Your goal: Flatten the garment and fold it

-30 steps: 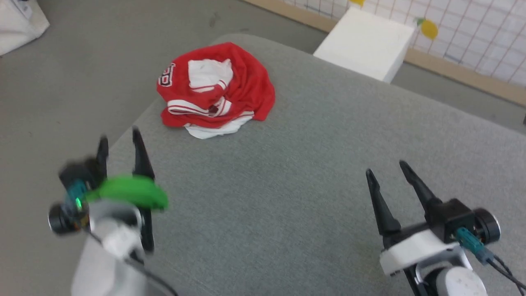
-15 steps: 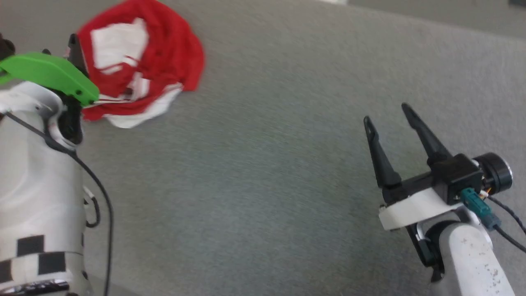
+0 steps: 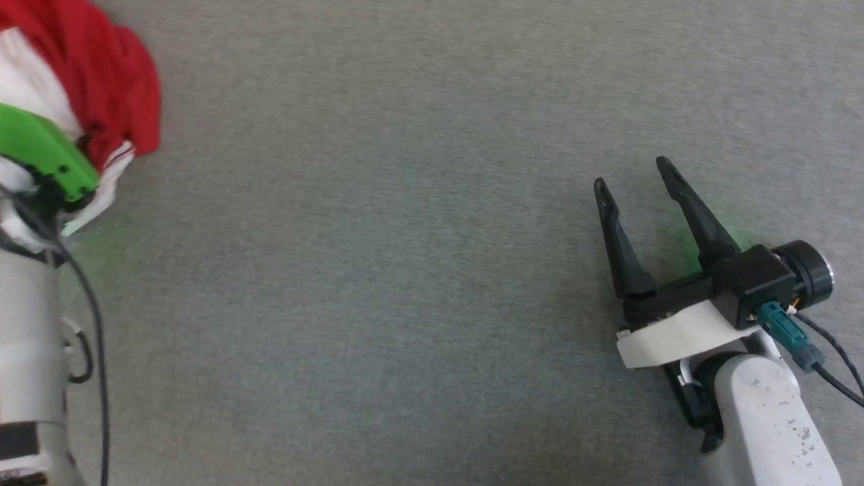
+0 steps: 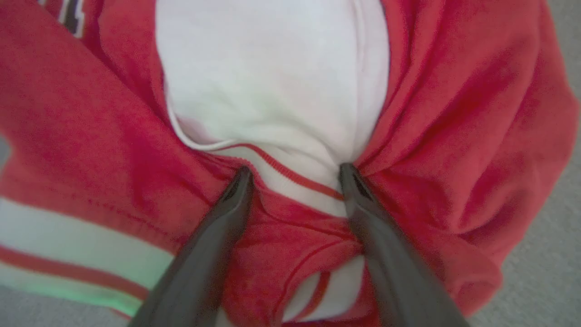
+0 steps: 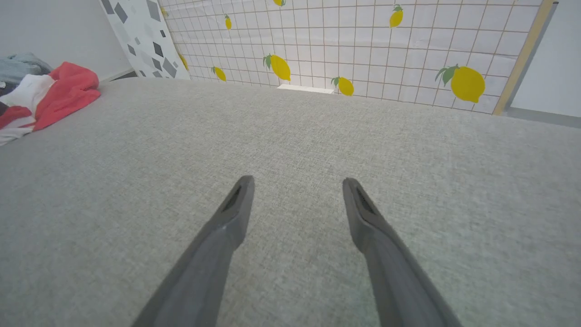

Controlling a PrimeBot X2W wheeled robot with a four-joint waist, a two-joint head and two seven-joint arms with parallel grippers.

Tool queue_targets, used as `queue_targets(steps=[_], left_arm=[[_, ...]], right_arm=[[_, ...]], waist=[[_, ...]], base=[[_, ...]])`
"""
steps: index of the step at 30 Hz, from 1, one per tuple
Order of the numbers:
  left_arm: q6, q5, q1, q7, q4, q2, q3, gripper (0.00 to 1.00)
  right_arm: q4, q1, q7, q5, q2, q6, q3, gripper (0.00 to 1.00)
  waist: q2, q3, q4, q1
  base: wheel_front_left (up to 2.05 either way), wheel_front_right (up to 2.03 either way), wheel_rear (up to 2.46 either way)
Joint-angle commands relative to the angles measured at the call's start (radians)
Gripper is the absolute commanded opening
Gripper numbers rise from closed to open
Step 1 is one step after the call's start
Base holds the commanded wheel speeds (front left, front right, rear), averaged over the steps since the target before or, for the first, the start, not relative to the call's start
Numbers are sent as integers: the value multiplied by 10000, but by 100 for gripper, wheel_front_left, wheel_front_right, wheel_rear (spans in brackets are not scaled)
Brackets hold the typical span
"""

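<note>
The garment (image 4: pixel 454 113) is a crumpled red heap with a white sleeve (image 4: pixel 272 68) and red-striped trim. My left gripper (image 4: pixel 295 168) is open, its two fingertips pressed down into the heap on either side of the sleeve's hem. In the head view the garment (image 3: pixel 115 88) lies at the top left corner, partly behind my left arm's green cover (image 3: pixel 40 152). My right gripper (image 3: pixel 629 172) stands open over bare grey fabric, far to the right of the garment. In the right wrist view that gripper (image 5: pixel 297 180) holds nothing, and the garment (image 5: pixel 68 88) lies at the far left.
The grey cushioned surface (image 3: pixel 378 270) spreads wide between the two arms. A wall panel with a grid and lemon prints (image 5: pixel 363 41) stands beyond its far edge. Other clothes (image 5: pixel 18 68) lie behind the garment.
The head camera has swung down, so the garment now sits in the top left corner. My left gripper has come forward onto the heap. The right gripper has stayed open but has moved lower and across.
</note>
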State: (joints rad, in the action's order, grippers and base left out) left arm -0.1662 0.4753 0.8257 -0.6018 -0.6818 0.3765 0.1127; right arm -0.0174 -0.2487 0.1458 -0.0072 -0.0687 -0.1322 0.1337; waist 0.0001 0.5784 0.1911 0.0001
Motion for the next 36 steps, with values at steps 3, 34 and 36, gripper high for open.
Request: queue_targets(steps=[3,34,36], left_arm=[[142,-50,-1011,25,218,-59,-153,0],[1895,-826,-104,6815,2512,-3142,-4137,0],[1938,-426,-560,6565,2156,-3223,-4588,0]], right_arm=[[370,33,197,168,88,15,42,100],[820,2820,193,1259,184,15,-450,100],[813,2802,200,1285,184,15,-465,100]], waist=[[-1,-736,-342,-1],[-1,-5820,-3200,-1],[-1,-5708,-3290,-1]], base=[[0,0,0],[0,0,0],[0,0,0]])
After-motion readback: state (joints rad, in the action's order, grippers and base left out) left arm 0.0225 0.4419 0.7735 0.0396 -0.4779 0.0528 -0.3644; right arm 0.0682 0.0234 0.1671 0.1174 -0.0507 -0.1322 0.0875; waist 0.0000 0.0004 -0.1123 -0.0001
